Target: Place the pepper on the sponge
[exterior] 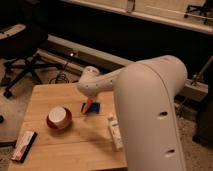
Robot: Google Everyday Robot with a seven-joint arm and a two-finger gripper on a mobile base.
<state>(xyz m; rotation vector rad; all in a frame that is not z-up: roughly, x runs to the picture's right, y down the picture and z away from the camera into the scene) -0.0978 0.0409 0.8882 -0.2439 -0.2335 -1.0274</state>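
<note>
Single-arm placement over a wooden table point(75, 150). The gripper point(90, 96) hangs just above the sponge point(96, 107), near the table's centre. The pepper point(88, 105) slants steeply beneath it, with its lower end at the sponge's 9 o'clock edge. The gripper is still clamped on the pepper; whether the pepper touches the pad cannot be told. A red-rimmed bowl point(59, 117) sits at 8 o'clock from the sponge, a white bottle point(115, 131) at 5 o'clock, and a flat box point(23, 145) at the table's 7 o'clock corner. Likely hazard: set down this close to the pad's edge and this steep, the tapered pepper would probably topple and roll off toward the bowl. A dragging retreat could also shift the light sponge.
</note>
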